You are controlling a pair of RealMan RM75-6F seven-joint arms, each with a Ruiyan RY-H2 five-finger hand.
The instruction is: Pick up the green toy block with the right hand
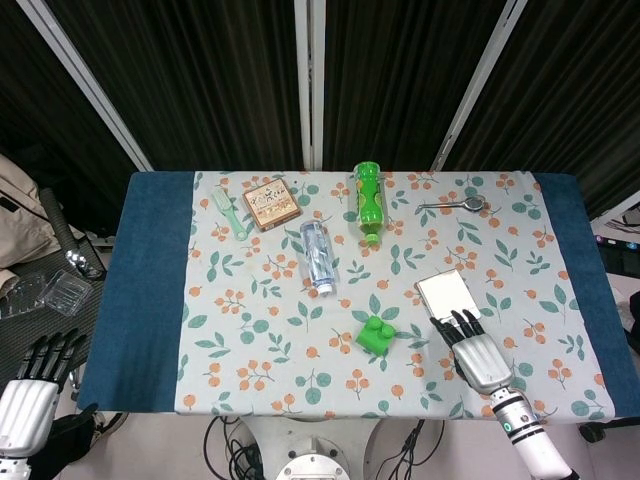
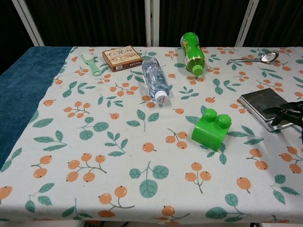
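Black-fingered right hand (image 1: 474,350) spread, empty

The green toy block (image 2: 211,129) looks like glossy, smooth plastic. The tablecloth (image 2: 94,156) is matt printed cloth — a plain blue cloth (image 1: 150,290) lies beneath it. The scale (image 1: 447,298) has a smooth metal top; the right hand (image 1: 472,350) has a silvery back and black fingers (image 2: 279,112).

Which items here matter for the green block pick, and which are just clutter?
For the job:
green toy block
right hand, fingers apart, holding nothing, right of the block and not touching it

Just lying about:
clear bottle
green bottle
small box
green brush
spoon
scale
left hand, off the table
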